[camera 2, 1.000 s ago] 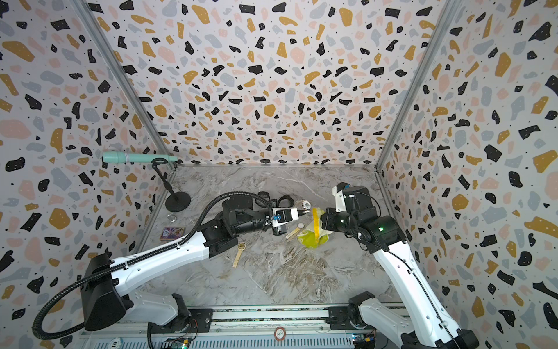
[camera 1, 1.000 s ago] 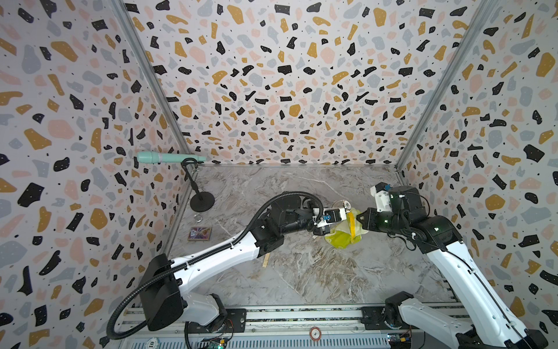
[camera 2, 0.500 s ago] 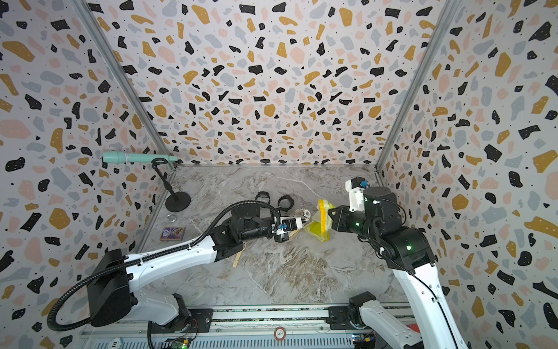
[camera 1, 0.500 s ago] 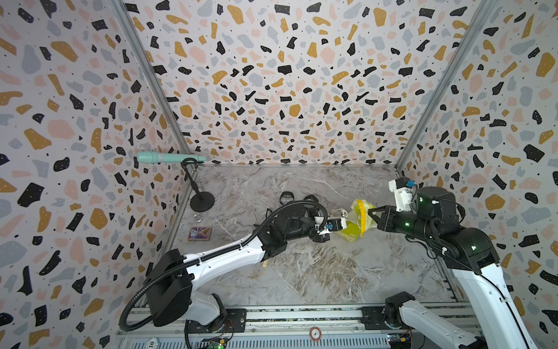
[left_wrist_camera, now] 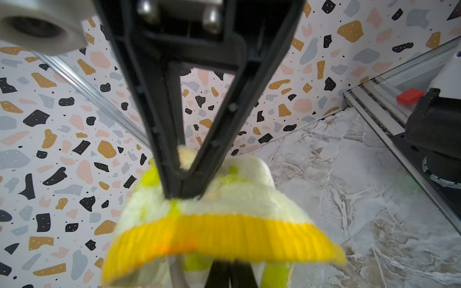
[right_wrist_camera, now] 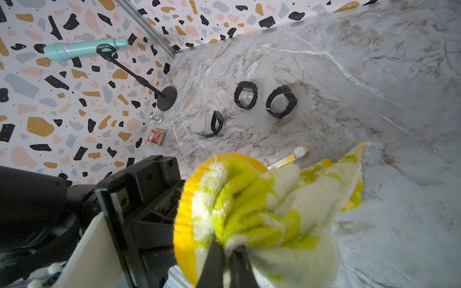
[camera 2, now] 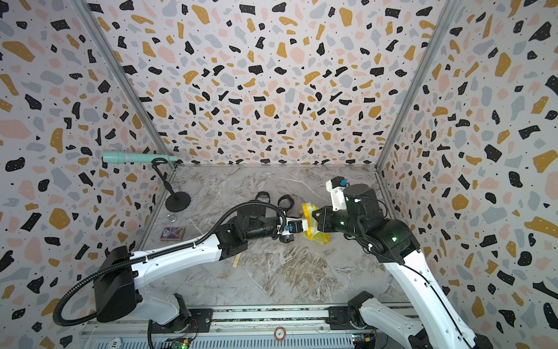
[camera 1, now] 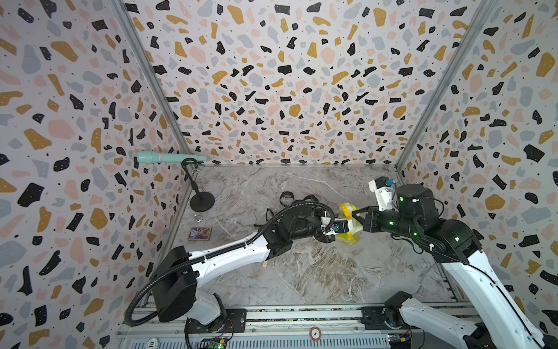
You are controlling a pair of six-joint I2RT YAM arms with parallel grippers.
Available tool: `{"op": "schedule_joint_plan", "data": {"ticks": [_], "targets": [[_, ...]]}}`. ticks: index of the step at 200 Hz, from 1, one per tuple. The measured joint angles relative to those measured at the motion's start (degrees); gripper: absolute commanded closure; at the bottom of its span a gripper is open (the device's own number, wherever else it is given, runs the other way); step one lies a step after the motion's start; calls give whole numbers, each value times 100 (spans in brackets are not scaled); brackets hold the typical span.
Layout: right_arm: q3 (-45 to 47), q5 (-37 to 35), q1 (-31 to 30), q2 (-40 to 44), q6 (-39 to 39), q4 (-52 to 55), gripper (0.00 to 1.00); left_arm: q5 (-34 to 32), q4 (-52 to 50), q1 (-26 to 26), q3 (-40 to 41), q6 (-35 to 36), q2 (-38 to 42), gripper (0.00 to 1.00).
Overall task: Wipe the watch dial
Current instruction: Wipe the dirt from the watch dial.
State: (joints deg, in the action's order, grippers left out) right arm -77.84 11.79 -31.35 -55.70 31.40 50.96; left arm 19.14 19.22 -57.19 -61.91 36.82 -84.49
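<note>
Gripping yellow cloth (right_wrist_camera: 262, 212) w/ left claw (left_wrist_camera: 182, 192) and right claw (right_wrist_camera: 229, 249), both clamped shut on it. Gold watch (right_wrist_camera: 290, 156) flat on table (right_wrist_camera: 374, 99), dial (right_wrist_camera: 300, 151) up, near cloth. Lower bunched cloth onto dial, press lightly, avoid shoving watch.

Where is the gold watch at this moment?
In the right wrist view the gold watch lies flat on the marble table, between the yellow cloth and the nearest black watch; the cloth hides its strap end.
</note>
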Motion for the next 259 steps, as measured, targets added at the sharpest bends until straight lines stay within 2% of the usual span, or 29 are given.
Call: {"op": "schedule_joint_plan", "data": {"ticks": [89, 156, 259], "targets": [[885, -201, 50, 33, 133, -553, 100, -315, -13, -109, 214, 22, 216, 100], [1032, -225, 553, 321, 92, -48, 100, -407, 920, -111, 234, 55, 686, 100], [-2, -243, 656, 699, 61, 387, 100, -352, 785, -177, 326, 164, 413, 100]]}}
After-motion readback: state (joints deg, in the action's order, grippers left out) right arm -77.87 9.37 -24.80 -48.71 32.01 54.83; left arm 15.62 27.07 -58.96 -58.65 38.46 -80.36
